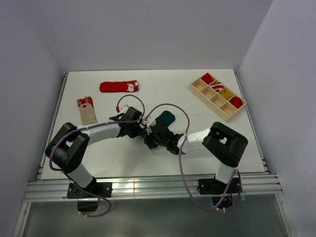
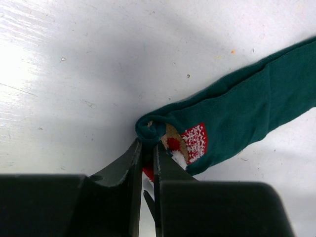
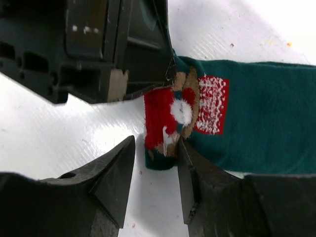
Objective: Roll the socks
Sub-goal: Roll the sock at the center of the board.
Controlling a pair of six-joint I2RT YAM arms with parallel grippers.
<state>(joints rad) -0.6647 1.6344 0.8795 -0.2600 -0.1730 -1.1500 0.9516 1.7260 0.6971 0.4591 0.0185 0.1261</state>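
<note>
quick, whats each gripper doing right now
left gripper: closed, pinching the cuff end of the soft dark green sock
right gripper: open, its jaws on either side of that same cuff end, not clamped on it

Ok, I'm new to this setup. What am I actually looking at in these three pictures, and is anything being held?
Two robot arms are bolted at the near edge of a white table. The overhead picture looks down from behind them. The other two come from a camera on each wrist, with that arm's own black fingers at the bottom.

On the table lie a red sock, a beige sock with a red cuff, a dark green sock in the middle, and a wooden divided tray holding red and yellow bundles.

The left gripper is pinched shut on the dark green sock's cuff end, by its small red-and-white figure. The right gripper is open, with a finger on either side of that same end, not clamped.
</note>
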